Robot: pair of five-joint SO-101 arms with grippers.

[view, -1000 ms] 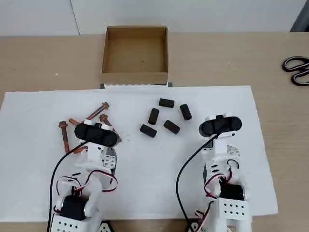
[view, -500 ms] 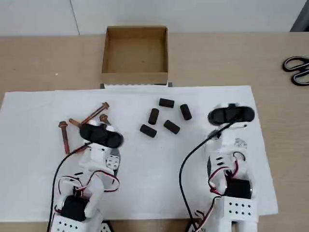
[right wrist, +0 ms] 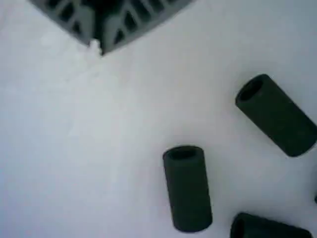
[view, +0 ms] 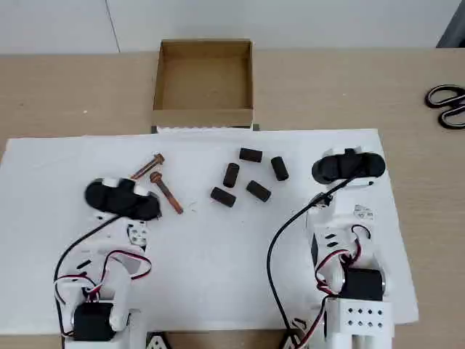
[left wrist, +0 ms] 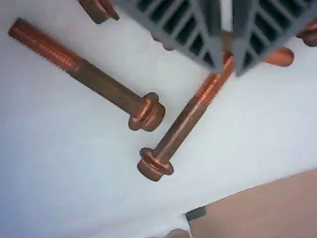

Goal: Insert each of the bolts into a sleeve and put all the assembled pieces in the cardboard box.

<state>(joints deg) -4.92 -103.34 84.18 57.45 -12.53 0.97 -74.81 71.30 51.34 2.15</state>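
Bolts [view: 166, 191] lay loose on the white paper sheet [view: 218, 276], on its left half, well apart from the sleeves. Left gripper [left wrist: 228, 62] sat right over the pile. The threaded end of one flanged bolt [left wrist: 183, 126] ran under it, head pointing away. Couldn't tell whether it was clamped on that bolt or just above it. A second bolt [left wrist: 94, 79] lay alongside, its head close to the first one's shank. Parts of two more bolts showed at the edges of the left wrist view.

Five black sleeves [view: 231, 174] lay scattered mid-sheet, all on their sides, each apart from the others. Right gripper [right wrist: 96, 47] was closed with nothing in it, over bare paper on the right side of the cluster. The nearest sleeve [right wrist: 187, 188] was near it, not touching.

Cardboard box [view: 203, 116] stood open-topped on the table [view: 73, 87] just past the sheet's far edge, roughly in line with the gap between bolts and sleeves. Scissors [view: 447, 105] lay at the far right edge of the table, well apart from everything else.
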